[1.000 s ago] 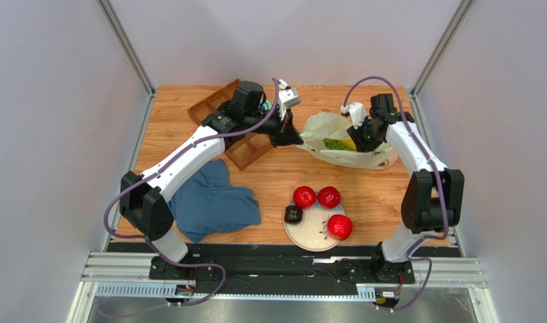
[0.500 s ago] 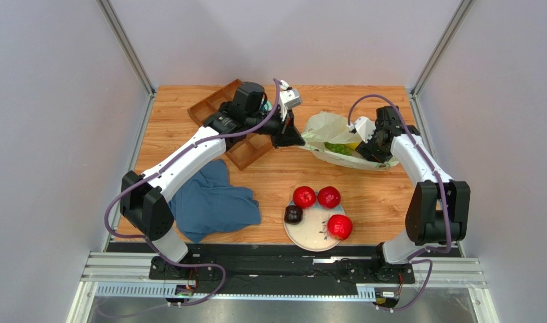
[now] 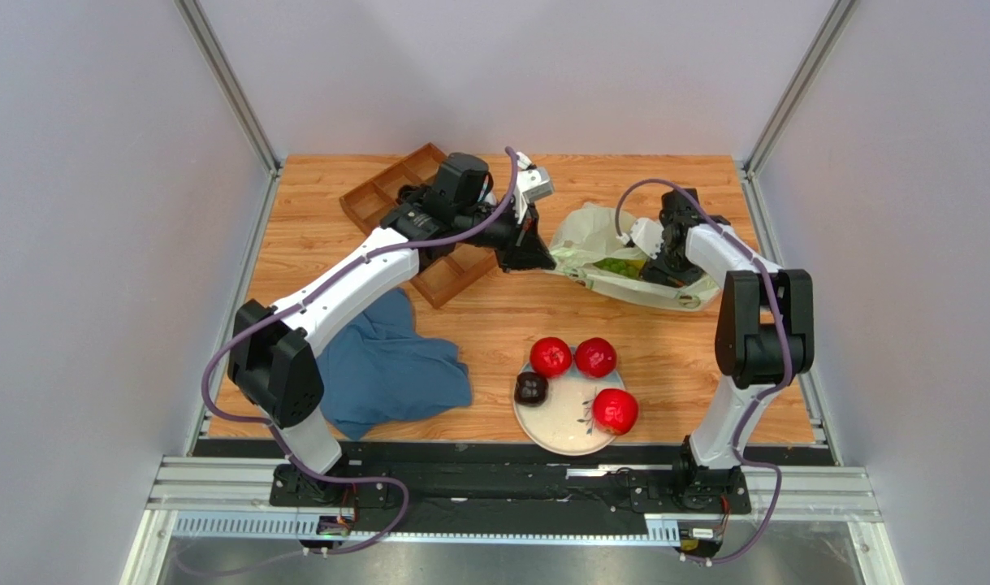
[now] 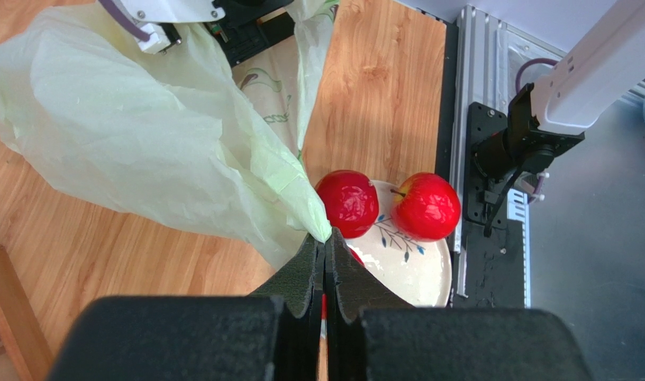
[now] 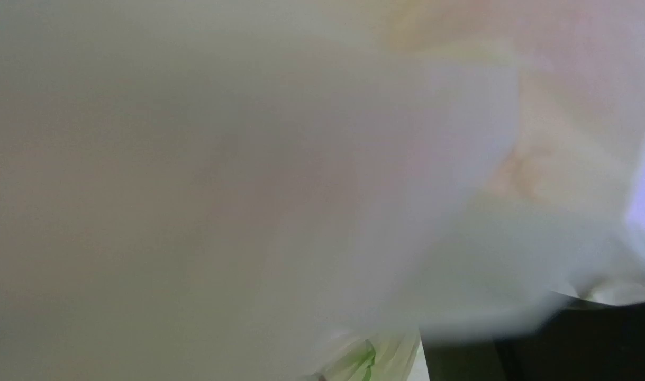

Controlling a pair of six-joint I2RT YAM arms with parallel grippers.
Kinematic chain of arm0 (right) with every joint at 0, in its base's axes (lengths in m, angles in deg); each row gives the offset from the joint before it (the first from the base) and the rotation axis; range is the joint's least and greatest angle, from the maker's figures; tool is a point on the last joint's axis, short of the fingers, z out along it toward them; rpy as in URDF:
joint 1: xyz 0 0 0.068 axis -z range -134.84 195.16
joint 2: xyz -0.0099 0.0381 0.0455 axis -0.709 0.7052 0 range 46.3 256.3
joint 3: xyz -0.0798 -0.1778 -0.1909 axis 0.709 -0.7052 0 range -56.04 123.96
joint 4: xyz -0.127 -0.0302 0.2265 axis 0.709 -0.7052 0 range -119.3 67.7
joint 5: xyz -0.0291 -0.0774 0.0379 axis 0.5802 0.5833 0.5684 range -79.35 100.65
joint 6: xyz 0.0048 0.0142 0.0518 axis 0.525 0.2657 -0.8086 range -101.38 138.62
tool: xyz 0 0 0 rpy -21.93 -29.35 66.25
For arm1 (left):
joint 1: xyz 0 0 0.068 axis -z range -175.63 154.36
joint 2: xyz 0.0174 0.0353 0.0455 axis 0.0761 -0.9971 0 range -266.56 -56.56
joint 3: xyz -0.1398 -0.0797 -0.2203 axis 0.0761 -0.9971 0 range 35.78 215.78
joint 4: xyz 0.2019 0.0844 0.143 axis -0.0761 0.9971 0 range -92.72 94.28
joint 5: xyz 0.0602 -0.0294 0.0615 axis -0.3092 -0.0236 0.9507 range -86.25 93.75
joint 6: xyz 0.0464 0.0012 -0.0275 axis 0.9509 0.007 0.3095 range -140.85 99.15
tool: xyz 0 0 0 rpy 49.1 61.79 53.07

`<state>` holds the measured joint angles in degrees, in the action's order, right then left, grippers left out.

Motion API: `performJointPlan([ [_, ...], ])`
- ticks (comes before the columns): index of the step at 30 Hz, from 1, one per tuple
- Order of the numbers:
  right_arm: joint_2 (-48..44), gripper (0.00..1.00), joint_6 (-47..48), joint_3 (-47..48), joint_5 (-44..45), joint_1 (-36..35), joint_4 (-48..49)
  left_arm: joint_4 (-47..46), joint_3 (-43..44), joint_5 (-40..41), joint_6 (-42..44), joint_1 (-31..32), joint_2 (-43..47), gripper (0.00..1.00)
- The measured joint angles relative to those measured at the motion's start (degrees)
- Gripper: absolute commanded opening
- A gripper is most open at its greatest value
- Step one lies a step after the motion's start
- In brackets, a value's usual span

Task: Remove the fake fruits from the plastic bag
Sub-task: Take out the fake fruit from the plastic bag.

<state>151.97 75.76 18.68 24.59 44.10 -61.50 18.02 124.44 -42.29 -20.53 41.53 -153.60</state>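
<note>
Between left gripper fingers — plastic bag edge | right gripper inside bag

Soft, even light is falling from above onto the wooden desk, leaving faint shadows beside the thin translucent pale yellow-green plastic bag. White highlights are glinting on the glossy red plastic apples near it. The bag's film is blurring the whole right wrist view into milky haze.

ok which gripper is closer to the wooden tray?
Left. The left gripper sits just off the wooden tray's right corner, shut on the plastic bag's edge. The right gripper is farther right, down at the bag's other side.
</note>
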Motion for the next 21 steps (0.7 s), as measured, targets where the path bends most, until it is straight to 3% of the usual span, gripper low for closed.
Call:
performJointPlan([
  [2,1.57,0.99,1.33,-0.02,2.80,0.00,1.27,0.00,0.00,0.02,0.00,0.17,-0.02,0.00],
  [4,3.32,1.00,2.23,-0.02,5.51,0.02,2.64,0.00,0.00,0.04,0.02,0.35,-0.04,0.00],
  [7,6.27,0.89,2.95,-0.02,8.68,-0.17,3.48,0.00,0.00,0.57,0.09,0.63,-0.17,0.00],
  [8,6.75,0.73,3.30,0.15,10.01,-0.42,3.19,0.04,0.00,0.72,0.13,0.70,-0.28,0.00],
  [11,7.67,0.51,2.64,1.99,10.14,-0.55,1.25,0.13,0.00,0.76,0.20,0.90,-0.37,0.00],
  [15,8.48,0.41,-0.68,8.37,7.08,-0.42,-3.50,0.15,0.00,0.68,0.24,0.90,-0.37,0.00],
  [19,8.28,0.40,-4.94,16.61,-0.39,-0.76,-8.35,1.03,0.17,1.01,1.36,0.85,-0.37,0.00],
  [21,7.23,0.43,-8.61,21.18,-8.26,-1.07,-10.88,2.19,0.90,1.40,2.21,0.85,-0.37,0.00],
])
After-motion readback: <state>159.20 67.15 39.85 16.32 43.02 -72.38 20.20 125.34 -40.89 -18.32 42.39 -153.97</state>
